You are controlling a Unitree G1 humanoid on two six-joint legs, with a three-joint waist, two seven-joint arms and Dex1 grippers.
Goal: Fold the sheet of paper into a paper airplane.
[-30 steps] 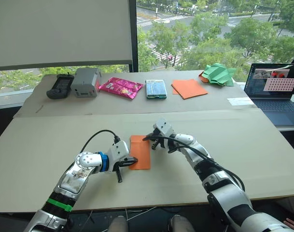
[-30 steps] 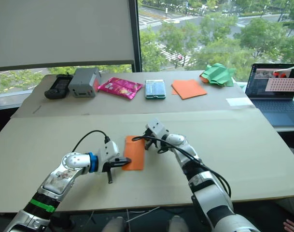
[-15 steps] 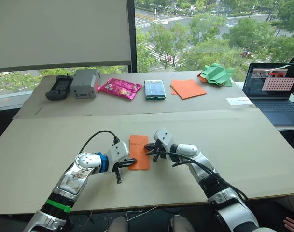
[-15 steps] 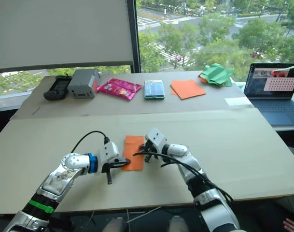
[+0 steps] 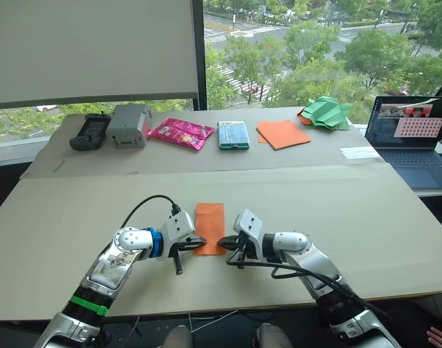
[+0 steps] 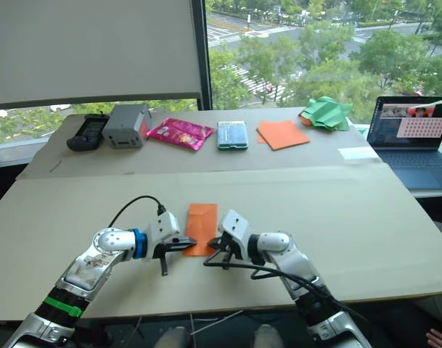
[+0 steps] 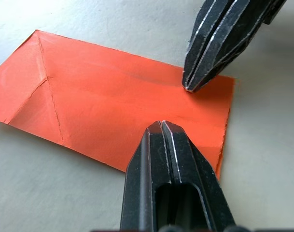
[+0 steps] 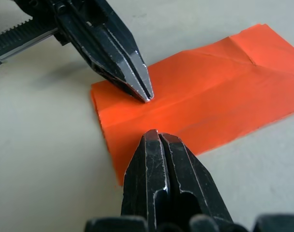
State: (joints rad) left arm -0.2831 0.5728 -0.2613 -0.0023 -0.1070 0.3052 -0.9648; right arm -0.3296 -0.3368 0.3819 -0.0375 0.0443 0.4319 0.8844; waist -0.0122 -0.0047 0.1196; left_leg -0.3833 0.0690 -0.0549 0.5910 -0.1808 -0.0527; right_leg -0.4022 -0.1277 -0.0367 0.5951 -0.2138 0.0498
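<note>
The wide beige cardboard-covered table (image 5: pixel 366 217) carries the folded, creased, bright orange sheet of paper (image 5: pixel 210 228), lying flat between both pincers. The left pincer (image 7: pixel 163 126), fingers pressed together, rests its tip on the sheet's near end; the right pincer (image 8: pixel 155 135), likewise closed, touches the same end opposite.

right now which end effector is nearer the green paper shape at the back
Right. The right end effector sits at the near right edge of the sheet of paper; the left end effector is at its near left edge, further from the green paper shape.
</note>
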